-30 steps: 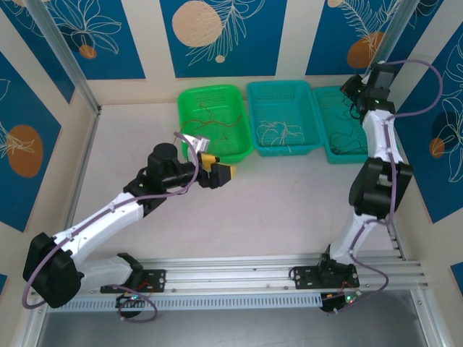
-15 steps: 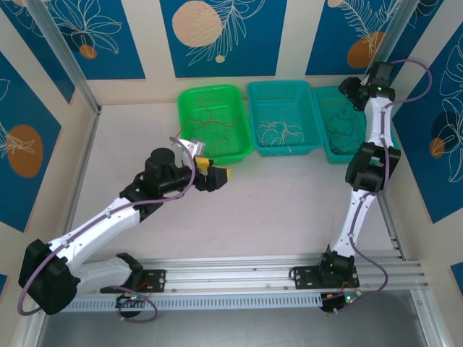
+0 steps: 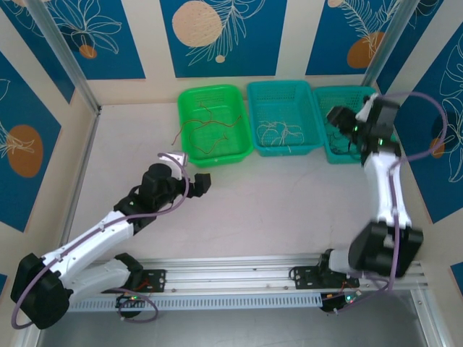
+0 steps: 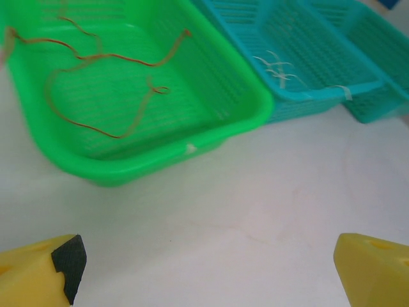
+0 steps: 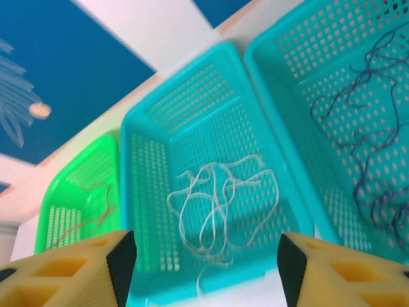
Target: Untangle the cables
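Stretching the left arm low and forward over the pale surface (image 3: 289, 195), elbow bent, and holding the left pincer (image 3: 201, 182) wide apart and empty, just short of the bright green plastic mesh basket (image 3: 247, 148). Hovering its yellow fingertips (image 4: 38, 275) above bare surface in the left wrist view. Rearing the right arm upright from its base, then bending it leftward above the rightmost teal mesh basket (image 3: 341, 91), with the right pincer (image 3: 337, 116) apart and clamping nothing. Showing the cables lying by colour: thin red-orange curly wires (image 3: 206, 126) in the green basket, whitish wires (image 5: 217, 198) looping in the middle teal mesh basket (image 3: 286, 85), dark purple wires (image 5: 383, 204) in the rightmost one.
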